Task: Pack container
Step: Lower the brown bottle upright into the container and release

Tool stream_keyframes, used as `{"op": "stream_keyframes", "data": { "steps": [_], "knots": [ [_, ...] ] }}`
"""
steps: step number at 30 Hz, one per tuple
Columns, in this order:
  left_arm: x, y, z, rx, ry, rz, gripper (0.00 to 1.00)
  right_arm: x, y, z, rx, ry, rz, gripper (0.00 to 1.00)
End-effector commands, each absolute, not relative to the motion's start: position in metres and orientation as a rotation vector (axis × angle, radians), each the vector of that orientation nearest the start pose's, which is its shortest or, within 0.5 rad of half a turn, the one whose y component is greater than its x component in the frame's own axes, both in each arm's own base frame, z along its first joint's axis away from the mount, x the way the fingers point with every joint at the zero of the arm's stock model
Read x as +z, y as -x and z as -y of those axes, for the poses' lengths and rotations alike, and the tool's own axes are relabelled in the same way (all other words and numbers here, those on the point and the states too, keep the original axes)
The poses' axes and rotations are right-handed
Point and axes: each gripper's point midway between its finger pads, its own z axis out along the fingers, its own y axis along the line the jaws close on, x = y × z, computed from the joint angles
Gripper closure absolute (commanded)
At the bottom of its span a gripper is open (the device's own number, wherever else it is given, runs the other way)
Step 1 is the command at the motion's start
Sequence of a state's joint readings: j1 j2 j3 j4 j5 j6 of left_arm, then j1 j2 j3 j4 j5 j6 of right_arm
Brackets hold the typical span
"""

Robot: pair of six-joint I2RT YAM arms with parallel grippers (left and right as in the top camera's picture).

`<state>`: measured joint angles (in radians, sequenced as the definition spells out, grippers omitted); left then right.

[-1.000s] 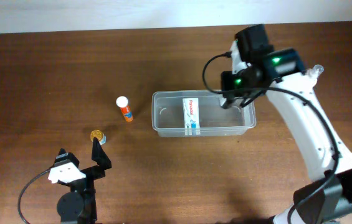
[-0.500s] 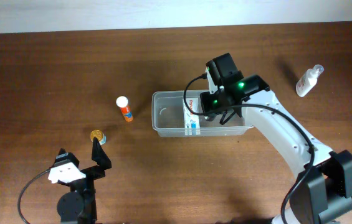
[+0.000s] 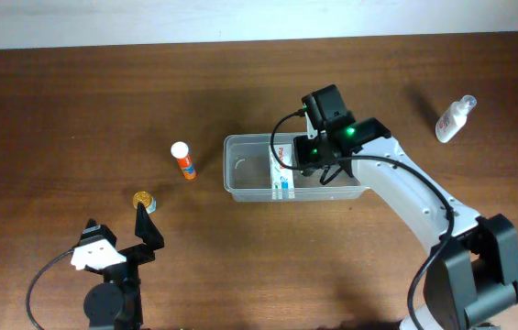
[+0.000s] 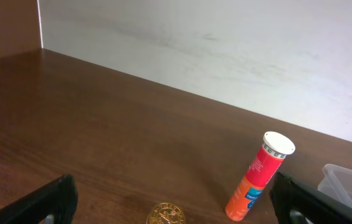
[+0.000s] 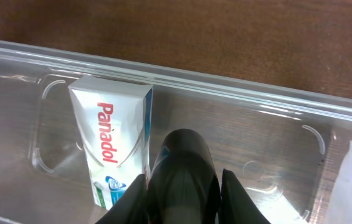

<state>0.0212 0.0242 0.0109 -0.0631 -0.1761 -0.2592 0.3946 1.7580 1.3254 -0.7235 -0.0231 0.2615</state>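
Overhead: one container point(image 3: 243, 170) (one box point(image 3: 284, 184) inside).

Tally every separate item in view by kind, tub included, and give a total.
Clear plastic container: 1
Panadol box: 1
Orange tube with white cap: 1
White spray bottle: 1
Small gold round item: 1
Dark object, held, kind unclear: 1
Total: 6
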Motion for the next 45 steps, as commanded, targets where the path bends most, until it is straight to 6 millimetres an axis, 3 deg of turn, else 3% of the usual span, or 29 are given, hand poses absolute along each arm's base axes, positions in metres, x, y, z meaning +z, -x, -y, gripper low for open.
{"op": "stream_keyframes", "data": {
  "steps": [1, 14, 15, 33, 38, 42, 45],
  "knots": [
    [0.158, -0.243, -0.038, -0.028, 0.379, -1.602, 0.00, 0.085, -0.382, -0.163, 0.189, 0.173, -2.769, 0.76],
    [0.158, -0.243, -0.038, -0.028, 0.379, -1.602, 0.01, 0.068, -0.385, -0.165, 0.187, 0.147, -2.798, 0.76],
    [0.158, -0.243, -0.038, -0.028, 0.379, -1.602, 0.01, 0.067, -0.385, -0.165, 0.187, 0.147, -2.800, 0.72],
    [0.158, -0.243, -0.038, -0.028, 0.379, -1.602, 0.01, 0.073, -0.391, -0.168, 0.206, 0.132, -2.776, 0.62],
    [0.158, -0.243, -0.038, -0.028, 0.379, -1.602, 0.01, 0.111, -0.401, -0.165, 0.203, 0.129, -2.735, 0.58],
    [0.158, -0.243, -0.038, -0.028, 0.379, -1.602, 0.01, 0.170, -0.414, -0.146, 0.144, 0.073, -2.657, 0.56],
    [0.158, -0.243, -0.038, -0.028, 0.379, -1.602, 0.01, 0.219, -0.418, -0.115, 0.041, -0.004, -2.601, 0.54]
  ]
}}
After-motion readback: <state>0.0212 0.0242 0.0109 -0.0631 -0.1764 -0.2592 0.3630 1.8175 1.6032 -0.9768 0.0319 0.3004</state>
